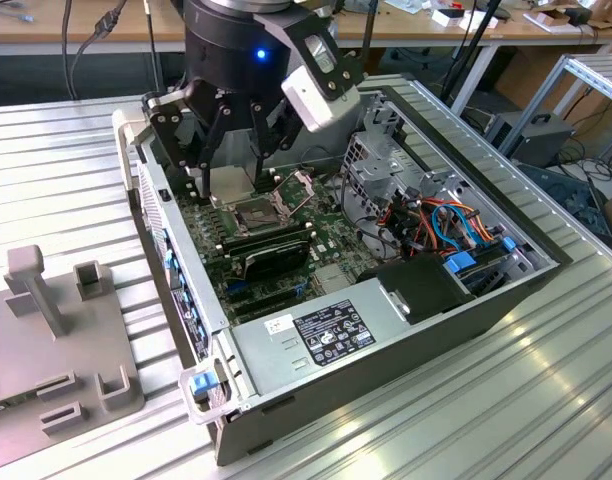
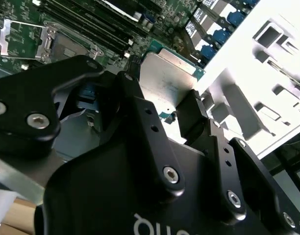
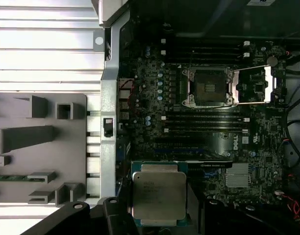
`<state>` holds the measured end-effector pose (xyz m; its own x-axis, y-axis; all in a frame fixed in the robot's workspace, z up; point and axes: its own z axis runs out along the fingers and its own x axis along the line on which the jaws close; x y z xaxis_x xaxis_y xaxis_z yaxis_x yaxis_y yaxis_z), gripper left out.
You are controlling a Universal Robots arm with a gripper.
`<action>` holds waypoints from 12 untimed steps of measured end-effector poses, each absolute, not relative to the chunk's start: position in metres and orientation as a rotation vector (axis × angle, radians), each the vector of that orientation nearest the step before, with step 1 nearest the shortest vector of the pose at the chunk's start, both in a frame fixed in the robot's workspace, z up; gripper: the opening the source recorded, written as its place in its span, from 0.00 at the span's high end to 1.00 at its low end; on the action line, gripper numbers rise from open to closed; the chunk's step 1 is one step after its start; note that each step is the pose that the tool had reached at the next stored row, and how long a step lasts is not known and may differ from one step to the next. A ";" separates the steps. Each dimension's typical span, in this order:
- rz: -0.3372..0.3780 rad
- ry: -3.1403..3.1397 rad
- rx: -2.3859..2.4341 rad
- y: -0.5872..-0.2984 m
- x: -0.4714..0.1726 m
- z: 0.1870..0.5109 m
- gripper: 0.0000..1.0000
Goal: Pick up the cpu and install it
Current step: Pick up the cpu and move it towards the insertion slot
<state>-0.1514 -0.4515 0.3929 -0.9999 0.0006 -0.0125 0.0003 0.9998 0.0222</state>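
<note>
The cpu [image 1: 232, 187], a flat square chip with a silver-grey top, hangs well above the motherboard, and my gripper [image 1: 231, 172] is shut on its two opposite edges. Both wrist views show the chip between black fingers [image 2: 191, 113]: the cpu [image 2: 163, 81] in the second wrist view, the cpu [image 3: 159, 195] in the first. The open socket [image 1: 258, 212] lies off to one side of the chip, with its metal frame [image 1: 298, 182] flipped up. In the first wrist view the socket [image 3: 208, 87] sits apart from the held chip.
The open computer case [image 1: 506, 290] lies on a ribbed metal table. A black oblong card [image 1: 276, 255] sits beside the socket. The drive cage [image 1: 386, 165], coloured cables [image 1: 446, 225] and the power supply [image 1: 326, 335] crowd the case. A grey fixture block [image 1: 56, 330] stands at the exterior view's left.
</note>
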 end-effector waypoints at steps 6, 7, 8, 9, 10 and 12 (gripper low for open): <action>0.035 3.129 0.001 -0.452 -0.141 0.393 0.46; 0.035 3.129 0.001 -0.452 -0.141 0.393 0.46; 0.035 3.129 0.001 -0.452 -0.141 0.393 0.46; 0.035 3.129 0.001 -0.452 -0.141 0.393 0.46; 0.035 3.129 0.001 -0.452 -0.140 0.393 0.46; 0.035 3.129 0.001 -0.451 -0.138 0.393 0.46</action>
<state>-0.1380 -0.4514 0.3928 -0.9999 0.0006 -0.0124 0.0003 0.9997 0.0224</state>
